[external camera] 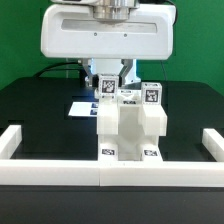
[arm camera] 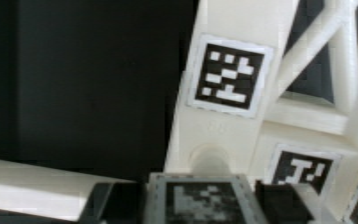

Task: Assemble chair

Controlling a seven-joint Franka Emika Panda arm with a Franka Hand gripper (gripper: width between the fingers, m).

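The partly built chair [external camera: 131, 125] is a chunky white block of parts standing upright against the front rail, with square tags at its top and foot. My gripper [external camera: 110, 82] hangs over the chair's top on the exterior view's left. It is shut on a small white tagged chair part [arm camera: 202, 198] held between the two dark fingers [arm camera: 115, 204]. Close in front of that part, the wrist view shows a white chair panel with a tag [arm camera: 229, 78] and slanted white bars. What lies under the held part is hidden.
White border rails run along the front [external camera: 110, 172], the exterior view's left [external camera: 15, 140] and the exterior view's right [external camera: 212, 145] of the black table. The marker board [external camera: 79, 108] lies flat behind the chair. A green wall closes the back.
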